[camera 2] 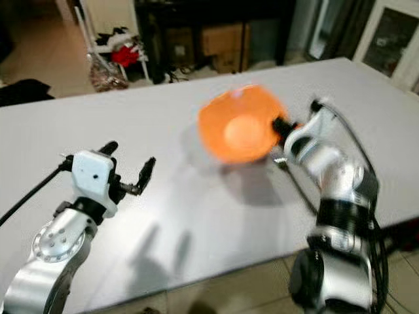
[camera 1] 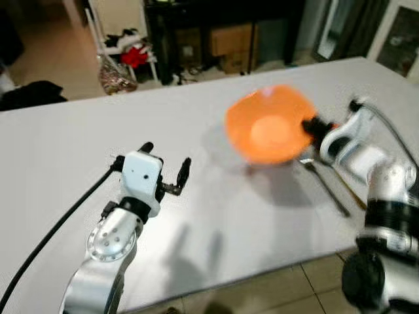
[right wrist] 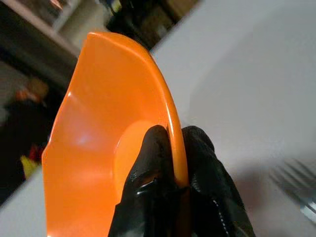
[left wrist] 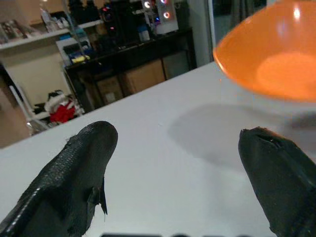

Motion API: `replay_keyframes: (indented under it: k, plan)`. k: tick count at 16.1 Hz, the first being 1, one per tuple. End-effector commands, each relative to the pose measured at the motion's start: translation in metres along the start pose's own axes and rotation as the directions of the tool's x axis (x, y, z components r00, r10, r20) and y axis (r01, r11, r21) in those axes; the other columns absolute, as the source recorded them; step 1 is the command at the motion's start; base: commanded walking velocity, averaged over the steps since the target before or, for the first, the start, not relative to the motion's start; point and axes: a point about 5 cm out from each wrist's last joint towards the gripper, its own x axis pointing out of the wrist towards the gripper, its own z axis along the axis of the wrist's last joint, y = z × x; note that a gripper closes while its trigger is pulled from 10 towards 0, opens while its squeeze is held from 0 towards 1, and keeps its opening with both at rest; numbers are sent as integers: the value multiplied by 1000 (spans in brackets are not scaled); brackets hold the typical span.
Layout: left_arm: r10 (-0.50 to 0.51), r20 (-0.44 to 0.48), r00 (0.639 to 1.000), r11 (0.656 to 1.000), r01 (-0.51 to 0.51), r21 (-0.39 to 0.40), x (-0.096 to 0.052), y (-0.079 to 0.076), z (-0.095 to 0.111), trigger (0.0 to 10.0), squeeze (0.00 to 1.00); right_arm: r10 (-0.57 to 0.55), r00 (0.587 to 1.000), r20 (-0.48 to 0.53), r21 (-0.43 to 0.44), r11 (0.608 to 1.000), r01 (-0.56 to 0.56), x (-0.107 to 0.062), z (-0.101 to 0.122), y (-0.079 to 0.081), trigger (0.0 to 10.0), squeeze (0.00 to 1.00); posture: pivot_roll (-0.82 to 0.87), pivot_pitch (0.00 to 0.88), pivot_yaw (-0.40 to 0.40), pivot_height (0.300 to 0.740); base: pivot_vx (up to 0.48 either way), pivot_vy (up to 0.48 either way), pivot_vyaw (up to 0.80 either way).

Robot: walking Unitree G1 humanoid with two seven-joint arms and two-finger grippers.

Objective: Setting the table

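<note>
An orange bowl point(camera 1: 268, 124) hangs tilted above the white table point(camera 1: 65, 150), casting a shadow beneath it. My right gripper point(camera 1: 308, 127) is shut on the bowl's rim point(right wrist: 173, 143), one finger inside and one outside. A fork point(camera 1: 324, 183) and another dark utensil point(camera 1: 350, 190) lie on the table under my right arm. My left gripper point(camera 1: 167, 167) hovers over the table left of the bowl, open and empty; its two fingers point(left wrist: 79, 168) frame bare tabletop, with the bowl point(left wrist: 271, 54) beyond them.
The table's near edge point(camera 1: 262, 278) runs across the front, with tiled floor below. Behind the table stand a dark shelf unit with cardboard boxes point(camera 1: 229, 39) and a white rack with clothes point(camera 1: 127, 55). A black cable point(camera 1: 52, 229) trails from my left arm.
</note>
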Motion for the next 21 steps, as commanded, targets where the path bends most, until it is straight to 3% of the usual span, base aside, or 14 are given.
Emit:
replay_keyframes:
  k: [1,4,8,11,16,19,21]
  plan:
    - [-15,-10,1000,1000,15,3,0,1,0,10000,0,16,1000,17,52,998,-17,7,2,6,10000,0,-92,0,46,740,307,0,0]
    - [-99,-20,995,995,98,-23,1,-10,2,10000,0,-80,995,61,167,984,69,20,12,-9,10000,0,-86,2,54,740,0,0,0]
    - [-91,-19,996,996,91,-12,-1,-9,3,10000,0,-76,996,56,132,989,68,26,15,-5,10000,0,-76,8,53,740,0,0,0]
    - [-85,-33,996,996,85,3,-2,-6,1,10000,0,-21,995,-93,79,996,28,33,-9,4,10000,0,-71,9,52,740,0,0,0]
    - [-124,-52,991,992,124,6,-7,-3,0,10000,0,20,979,-204,91,996,-1,46,-46,18,10000,0,-62,9,54,740,0,0,0]
    - [-223,-79,972,975,221,-32,-15,-8,-3,10000,0,30,969,-246,141,990,5,50,-64,22,10000,0,-59,10,56,740,0,0,0]
    - [-367,-111,923,929,358,-93,-26,-17,-5,10000,0,6,971,-239,158,987,33,53,-71,22,10000,0,-56,11,57,740,0,0,0]
